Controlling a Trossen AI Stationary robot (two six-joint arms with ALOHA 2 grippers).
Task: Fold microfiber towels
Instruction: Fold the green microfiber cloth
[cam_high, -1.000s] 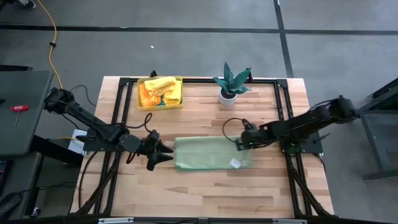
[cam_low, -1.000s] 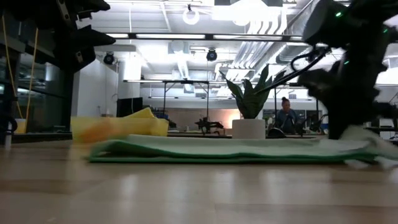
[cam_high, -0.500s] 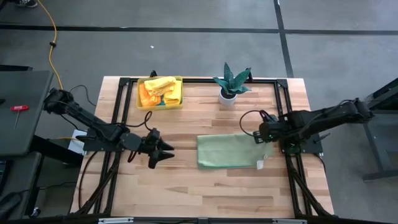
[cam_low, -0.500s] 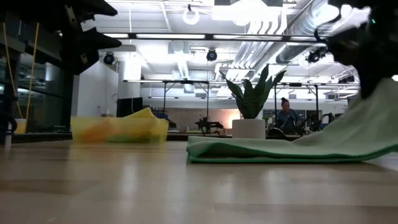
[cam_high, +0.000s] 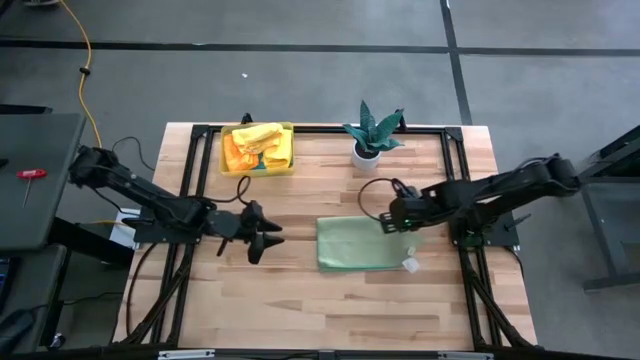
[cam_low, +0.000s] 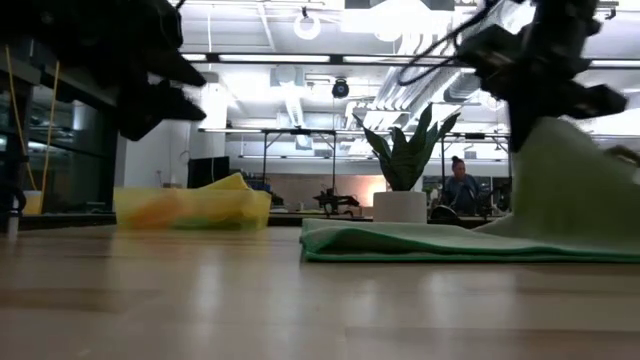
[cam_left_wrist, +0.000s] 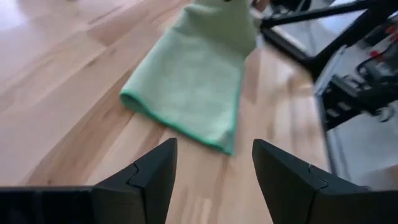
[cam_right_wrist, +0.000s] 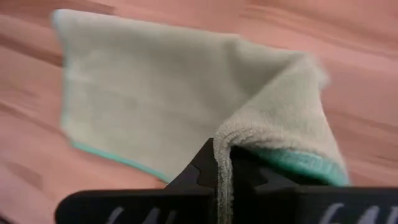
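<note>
Green towel (cam_high: 362, 243): soft microfiber, folded rectangle, table centre, right edge lifted
Right gripper (cam_high: 392, 217): pinched tight on towel's 3 o'clock edge
Left gripper (cam_high: 268, 240): fingers apart, holding nothing, towel's 9 o'clock
Bin (cam_high: 258, 148): translucent yellow, 11 o'clock, cloths inside

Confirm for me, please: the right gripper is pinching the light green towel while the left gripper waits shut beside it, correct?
Not quite: the left gripper is open, its fingers spread apart in the left wrist view. The rest holds: the right gripper is shut on the light green towel.
</note>
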